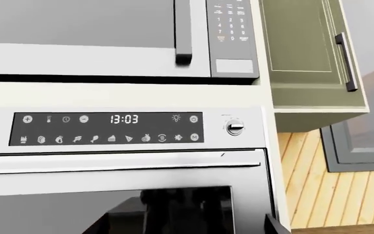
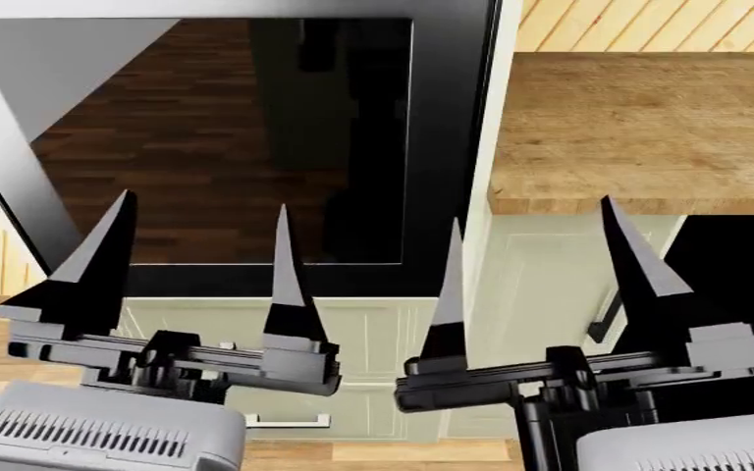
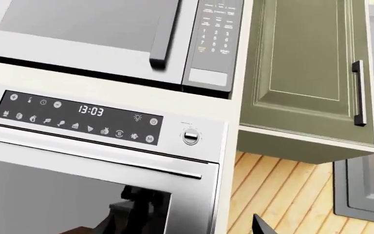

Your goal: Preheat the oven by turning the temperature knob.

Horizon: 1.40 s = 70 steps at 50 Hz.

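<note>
The oven [image 2: 220, 147] fills the head view's top left, its dark glass door reflecting a wooden floor. Both wrist views show its steel front, a black control panel [image 1: 109, 127] reading 13:03 and a long bar handle [image 1: 122, 163]. The small round temperature knob [image 1: 235, 127] sits at the panel's right end and shows again as the knob [image 3: 190, 136]. My left gripper [image 2: 201, 204] and right gripper [image 2: 530, 213] stand open side by side low before the door, well below the knob, holding nothing. Two dark fingertips edge the left wrist view and two fingertips [image 3: 260, 226] the right.
A steel microwave [image 1: 96, 34] with a keypad sits above the oven. A green wall cabinet [image 1: 304, 48] hangs to its right. A wooden countertop [image 2: 639, 128] runs right of the oven over a cream cabinet door [image 2: 548, 285]. Cream drawers [image 2: 364, 324] lie under the oven.
</note>
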Tool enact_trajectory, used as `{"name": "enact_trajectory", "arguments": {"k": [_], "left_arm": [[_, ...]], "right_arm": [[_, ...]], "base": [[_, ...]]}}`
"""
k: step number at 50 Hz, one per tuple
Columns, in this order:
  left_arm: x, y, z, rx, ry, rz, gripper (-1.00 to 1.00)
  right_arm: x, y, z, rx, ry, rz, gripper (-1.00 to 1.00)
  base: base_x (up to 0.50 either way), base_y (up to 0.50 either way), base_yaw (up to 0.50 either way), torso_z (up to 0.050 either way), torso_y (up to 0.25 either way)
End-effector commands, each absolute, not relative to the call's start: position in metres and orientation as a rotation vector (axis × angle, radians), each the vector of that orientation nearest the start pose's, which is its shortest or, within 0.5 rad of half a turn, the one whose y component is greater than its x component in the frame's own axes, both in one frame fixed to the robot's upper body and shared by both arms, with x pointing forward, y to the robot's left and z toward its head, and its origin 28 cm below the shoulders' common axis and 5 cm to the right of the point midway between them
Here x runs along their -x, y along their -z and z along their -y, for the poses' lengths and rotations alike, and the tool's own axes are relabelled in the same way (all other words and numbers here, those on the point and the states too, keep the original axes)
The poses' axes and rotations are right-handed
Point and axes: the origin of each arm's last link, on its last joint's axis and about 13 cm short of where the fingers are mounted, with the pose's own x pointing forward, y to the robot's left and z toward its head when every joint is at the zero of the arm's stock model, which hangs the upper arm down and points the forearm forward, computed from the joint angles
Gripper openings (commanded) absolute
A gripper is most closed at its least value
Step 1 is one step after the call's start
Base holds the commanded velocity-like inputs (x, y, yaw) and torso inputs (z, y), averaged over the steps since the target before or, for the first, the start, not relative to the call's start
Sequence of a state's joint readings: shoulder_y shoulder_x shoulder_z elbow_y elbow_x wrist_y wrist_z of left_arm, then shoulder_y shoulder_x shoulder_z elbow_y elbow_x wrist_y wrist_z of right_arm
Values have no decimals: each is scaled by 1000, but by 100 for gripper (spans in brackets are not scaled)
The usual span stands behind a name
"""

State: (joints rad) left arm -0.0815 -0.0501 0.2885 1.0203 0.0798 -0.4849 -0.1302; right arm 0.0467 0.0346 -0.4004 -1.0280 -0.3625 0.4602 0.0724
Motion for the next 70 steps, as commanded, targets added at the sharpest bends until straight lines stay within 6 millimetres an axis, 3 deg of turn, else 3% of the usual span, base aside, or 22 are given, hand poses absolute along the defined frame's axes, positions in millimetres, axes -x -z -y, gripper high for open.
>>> {"name": "enact_trajectory", "arguments": {"k": [1,12,13,30,50,70], "left_arm": [[-155,-197,-172,25,108,664,100],[-148,-193,-171,37,165,674,100],[-148,-193,-171,38,164,672,100],[-145,-192,-169,33,182,683,100],[-146,-192,-169,19,164,683,100],[-145,-191,-169,19,170,682,100]], "right_arm": [[-147,-193,56,163,-82,665,100],[-146,-191,53,160,-107,659,100],[-146,-190,52,80,-154,639,100],[-144,-190,51,135,-140,655,100],[-144,-191,51,129,-123,663,100],[-143,-189,50,123,-161,651,100]], "base": [[0,0,0,0,0],[0,0,0,26,0],[0,0,0,50,0],[0,0,0,50,0],[325,0,0,6,0],[46,0,0,0,0]]}}
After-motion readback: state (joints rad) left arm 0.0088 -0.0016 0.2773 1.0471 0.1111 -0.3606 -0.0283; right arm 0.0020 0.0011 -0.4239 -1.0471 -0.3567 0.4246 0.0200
